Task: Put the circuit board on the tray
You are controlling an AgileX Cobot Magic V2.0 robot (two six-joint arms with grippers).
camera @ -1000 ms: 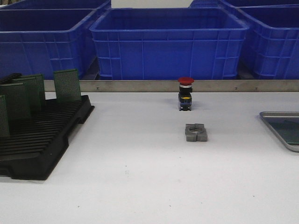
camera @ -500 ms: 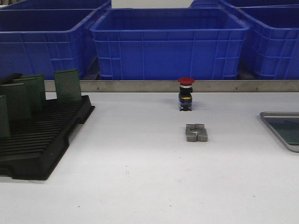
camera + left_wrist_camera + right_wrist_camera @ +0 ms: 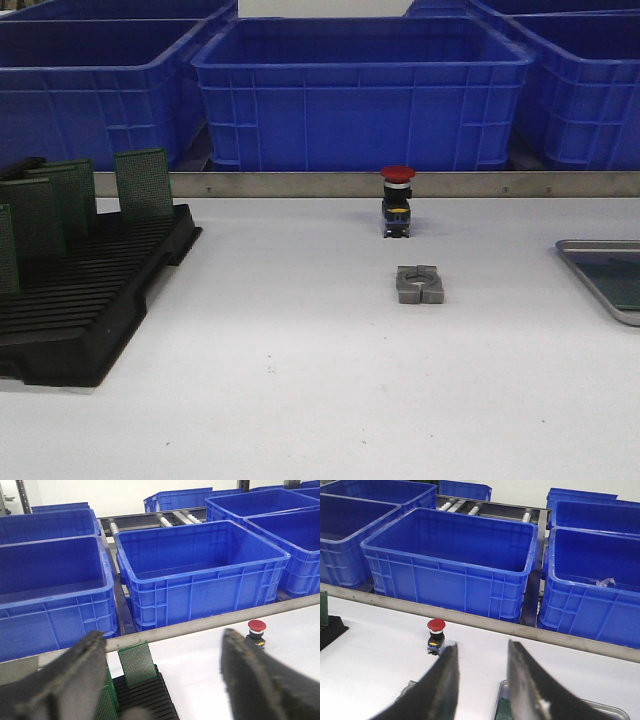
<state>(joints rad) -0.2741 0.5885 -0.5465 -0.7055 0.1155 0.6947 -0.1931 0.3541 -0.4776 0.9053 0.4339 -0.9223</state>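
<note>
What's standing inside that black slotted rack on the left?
Green circuit boards stand upright in the far slots of the black rack; the near slots look empty. The rack's left part is cut off, so a full count isn't possible.

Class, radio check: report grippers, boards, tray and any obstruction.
Left gripper open, empty. Right gripper open, empty. Boards upright in rack; tray far right. Button and metal block between.

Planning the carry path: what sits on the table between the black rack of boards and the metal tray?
In the front view, between the rack and the tray lie a small grey metal block and, farther back, a red-capped push button; otherwise bare white table.
</note>
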